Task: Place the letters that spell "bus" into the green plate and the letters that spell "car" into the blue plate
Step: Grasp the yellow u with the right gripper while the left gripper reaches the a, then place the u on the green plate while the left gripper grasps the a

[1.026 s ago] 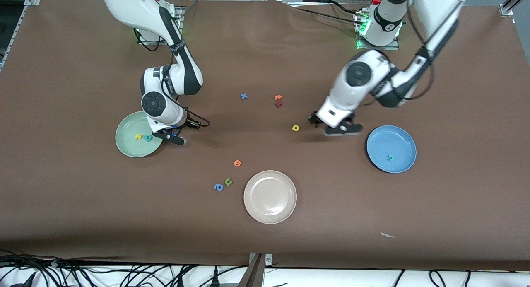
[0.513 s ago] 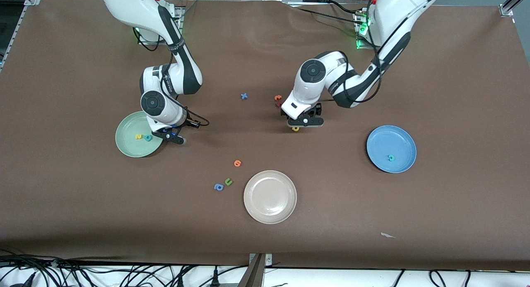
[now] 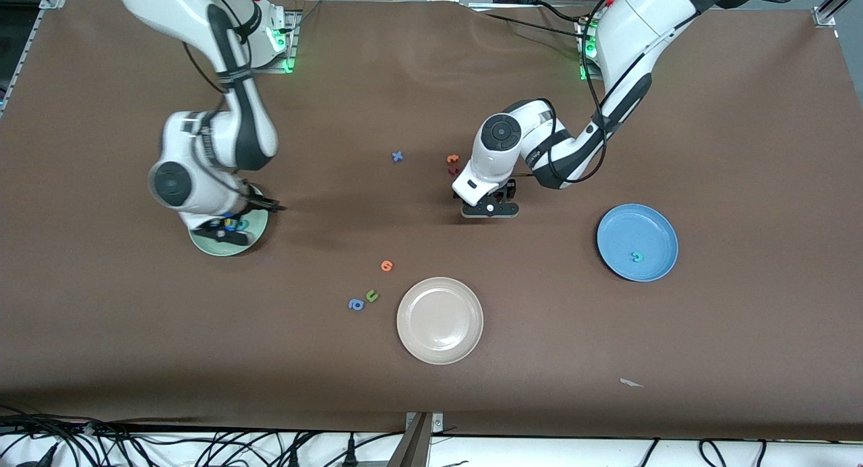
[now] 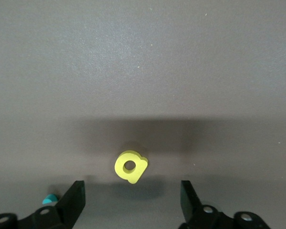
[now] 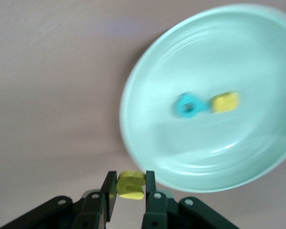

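Now right gripper (image 5: 129, 188) clamps small yellow letter (image 5: 131, 185), probably "u", over green plate (image 5: 152, 143); left gripper (image 4: 132, 200) spread around yellow "a" (image 4: 130, 167).

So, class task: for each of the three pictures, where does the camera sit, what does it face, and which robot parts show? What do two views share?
Front view: high across the table, facing both arms; left gripper and right gripper show.
Left wrist view: on the left arm, facing down at the yellow "a" between open fingers.
Right wrist view: on the right arm, over the green plate; gripper shut on a yellow letter.
Shared: front and right wrist views both show the green plate.
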Motion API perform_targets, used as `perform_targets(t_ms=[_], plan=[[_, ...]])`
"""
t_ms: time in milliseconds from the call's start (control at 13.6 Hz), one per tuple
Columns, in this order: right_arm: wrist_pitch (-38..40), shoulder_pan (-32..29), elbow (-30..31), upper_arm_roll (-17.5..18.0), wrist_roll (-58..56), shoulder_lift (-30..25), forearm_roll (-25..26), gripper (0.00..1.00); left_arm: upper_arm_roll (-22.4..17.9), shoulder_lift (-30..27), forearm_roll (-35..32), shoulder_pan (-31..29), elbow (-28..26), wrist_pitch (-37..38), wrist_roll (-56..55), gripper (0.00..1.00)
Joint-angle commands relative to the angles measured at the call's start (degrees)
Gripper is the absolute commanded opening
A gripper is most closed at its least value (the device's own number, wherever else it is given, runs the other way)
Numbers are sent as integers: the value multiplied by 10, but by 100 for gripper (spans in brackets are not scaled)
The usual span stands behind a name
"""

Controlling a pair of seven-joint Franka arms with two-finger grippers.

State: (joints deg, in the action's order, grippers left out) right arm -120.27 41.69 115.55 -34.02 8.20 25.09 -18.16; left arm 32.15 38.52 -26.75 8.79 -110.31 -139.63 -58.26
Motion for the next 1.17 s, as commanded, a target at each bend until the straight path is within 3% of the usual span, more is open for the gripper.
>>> perform_targets(t_ms=[0,293,440,660,953,1099], plan=[[12,-8,2,-26,-67,0,3,99,-6,16,-21,8,14,-6,-2,78],[14,-4,-14,-24,-63,-7,4,100,-8,22,-25,7,14,-17,-1,70],[60,-5,-44,-25,-68,-28,4,100,-10,24,-37,8,15,-17,-1,67],[159,-7,-151,-43,-68,-31,7,100,-16,26,-42,7,16,-28,0,65],[294,-11,-289,-85,-70,-31,20,100,-18,27,-42,7,16,-33,-1,54],[338,-14,-340,-84,-70,-40,61,100,-18,29,-42,8,15,-35,-2,48]])
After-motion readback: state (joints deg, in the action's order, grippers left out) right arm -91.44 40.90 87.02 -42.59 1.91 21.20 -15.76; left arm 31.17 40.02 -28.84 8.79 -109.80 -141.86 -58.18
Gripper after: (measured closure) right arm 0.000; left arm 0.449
